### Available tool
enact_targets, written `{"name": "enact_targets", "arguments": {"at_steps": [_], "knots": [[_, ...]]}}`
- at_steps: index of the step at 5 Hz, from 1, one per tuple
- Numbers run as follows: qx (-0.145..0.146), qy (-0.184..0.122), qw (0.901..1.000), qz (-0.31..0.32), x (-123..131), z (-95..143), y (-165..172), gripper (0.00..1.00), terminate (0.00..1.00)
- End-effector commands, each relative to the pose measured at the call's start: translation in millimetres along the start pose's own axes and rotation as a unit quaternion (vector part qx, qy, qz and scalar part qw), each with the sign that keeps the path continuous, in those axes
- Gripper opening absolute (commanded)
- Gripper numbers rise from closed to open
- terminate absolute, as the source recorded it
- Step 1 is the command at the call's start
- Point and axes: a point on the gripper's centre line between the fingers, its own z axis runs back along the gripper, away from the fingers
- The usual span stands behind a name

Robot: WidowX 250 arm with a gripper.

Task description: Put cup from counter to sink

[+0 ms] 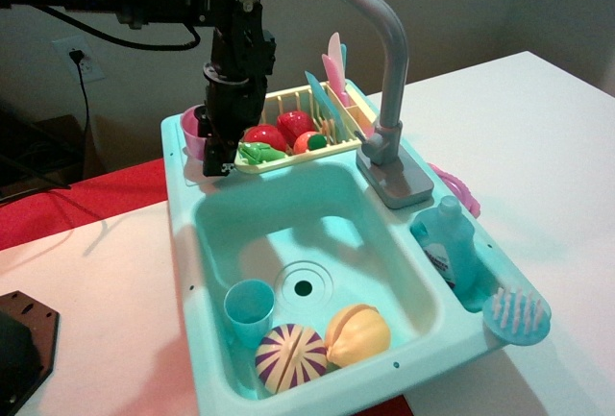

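Note:
The pink cup (194, 131) is at the back left corner of the turquoise sink unit, over the ribbed counter ledge (184, 174). My gripper (217, 153) hangs from the black arm and grips the cup's right side; it covers that side of the cup. The cup looks held slightly above the ledge. The sink (288, 207) lies just right of and in front of the gripper, under the tall grey faucet (389, 70).
In the basin are a light blue cup (249, 308), a striped purple ball (290, 356) and a yellow toy fruit (356, 332). A yellow dish rack (279, 99) with toy food stands right of the gripper. A blue bottle (450, 238) and brush (517, 315) sit on the right rim.

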Motion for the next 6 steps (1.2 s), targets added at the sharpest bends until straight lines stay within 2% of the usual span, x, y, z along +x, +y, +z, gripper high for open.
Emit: {"name": "enact_targets", "arguments": {"at_steps": [1,3,5,6], "knots": [[0.005,-0.032,0.9994,0.012,-5.6,15.7,5.1,0.00,0.00],[0.003,-0.040,0.9991,0.013,-6.9,22.6,9.8,0.00,0.00],[0.002,-0.086,0.9961,-0.020,13.1,76.2,-16.4,0.00,0.00],[-0.004,-0.102,0.9943,-0.031,24.2,90.9,-36.1,0.00,0.00]]}}
